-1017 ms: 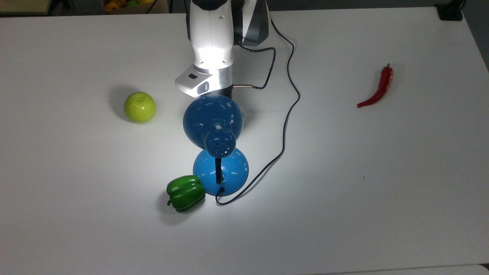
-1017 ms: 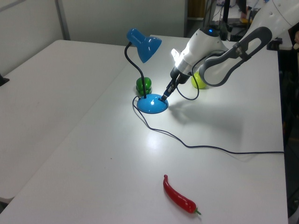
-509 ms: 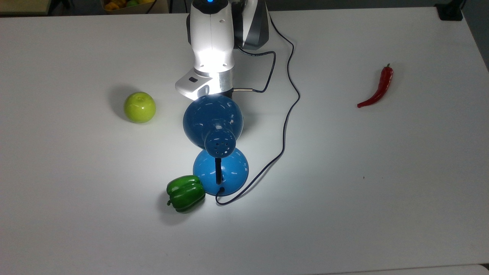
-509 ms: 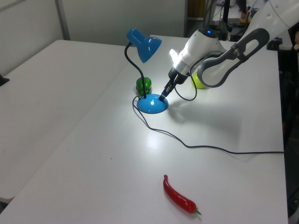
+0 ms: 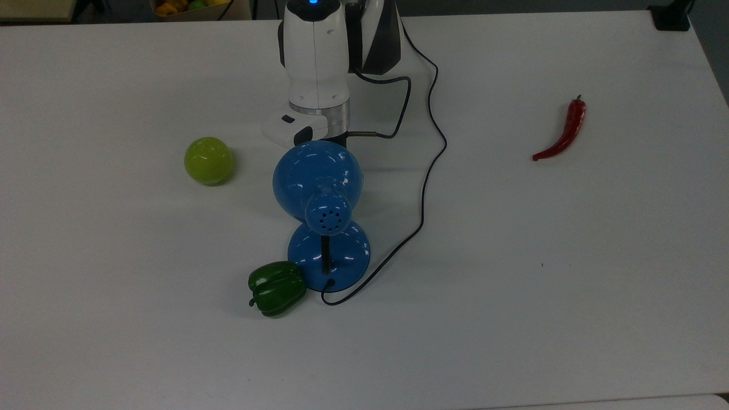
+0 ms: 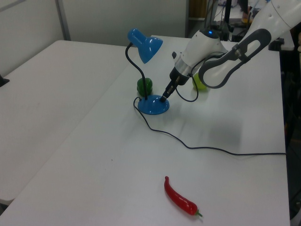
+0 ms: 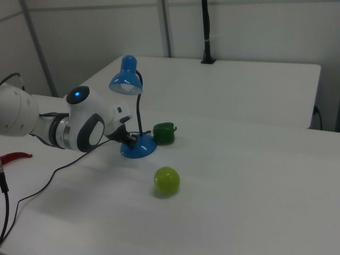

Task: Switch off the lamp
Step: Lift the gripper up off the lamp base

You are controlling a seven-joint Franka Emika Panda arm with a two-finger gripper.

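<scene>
One pincer tip on lamp base, left view; top view hides contact.

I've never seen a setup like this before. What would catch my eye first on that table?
Probably the glossy blue lamp in the middle of the white table, with the robot's end effector reaching down to its round base. Next come the colours around it: a green bell pepper touching the base, a yellow-green apple toward the top view's left, and a red chili far off on the top view's right.
</scene>
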